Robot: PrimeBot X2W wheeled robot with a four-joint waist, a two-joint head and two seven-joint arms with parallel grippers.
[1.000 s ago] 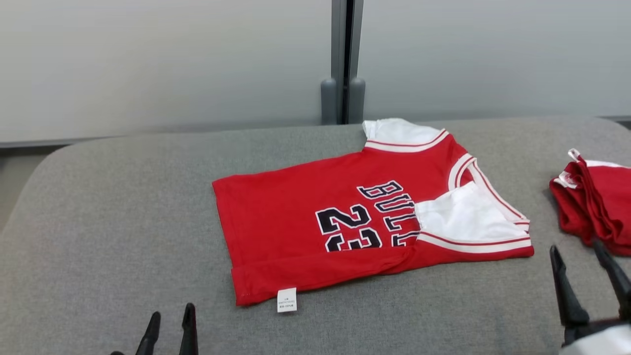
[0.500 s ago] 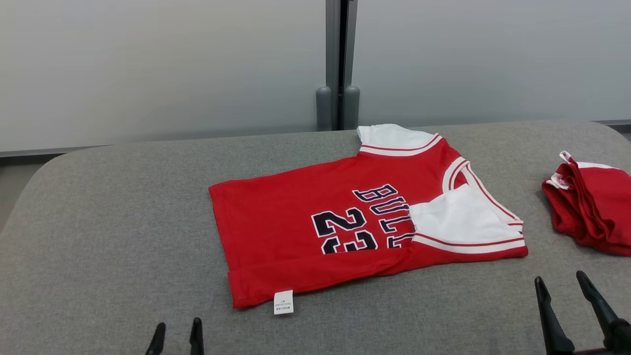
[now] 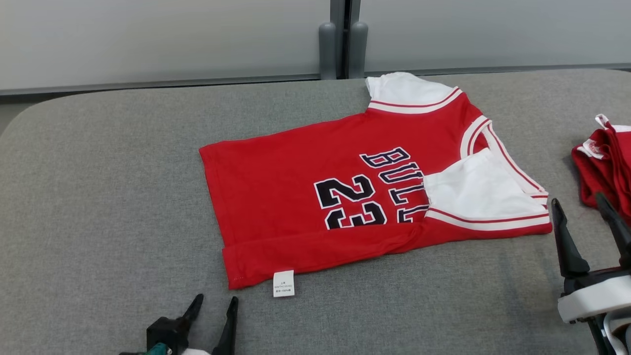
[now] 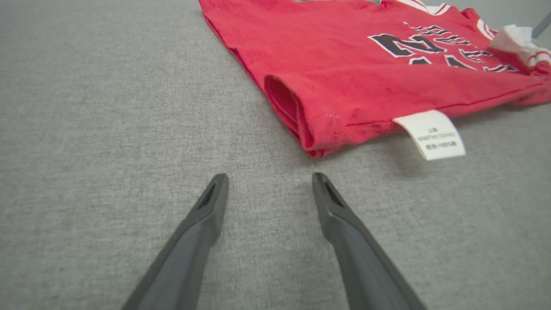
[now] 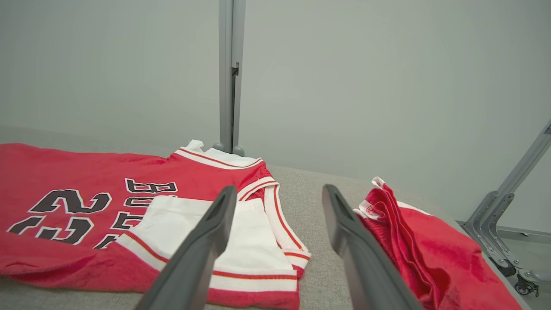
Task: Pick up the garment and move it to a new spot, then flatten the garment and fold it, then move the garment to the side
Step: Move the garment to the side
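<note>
The garment (image 3: pixel 305 207) is a red jersey with black "23" lettering and white sleeves, lying flat on the grey cushioned surface (image 3: pixel 98 197) with its near edge folded over and one sleeve folded onto its front. A white label (image 3: pixel 283 283) sticks out from the near edge. My left gripper (image 3: pixel 214 308) is open just short of the jersey's near left corner (image 4: pixel 310 142), apart from it. Off the collar end of the garment (image 5: pixel 86 215), my right gripper (image 3: pixel 581 212) stands open above the surface, nothing between its fingers.
A second red garment (image 3: pixel 606 162) lies bunched at the surface's right edge, close to my right gripper and seen beside its right finger (image 5: pixel 409 241). A grey partition wall with a vertical post (image 3: pixel 340 39) stands behind the surface. A metal frame (image 5: pixel 503 206) shows at far right.
The head camera has tilted down, so the whole scene sits higher in the picture. Both grippers reach further up into view, the left now closer to the jersey's near corner. The garment lies unchanged.
</note>
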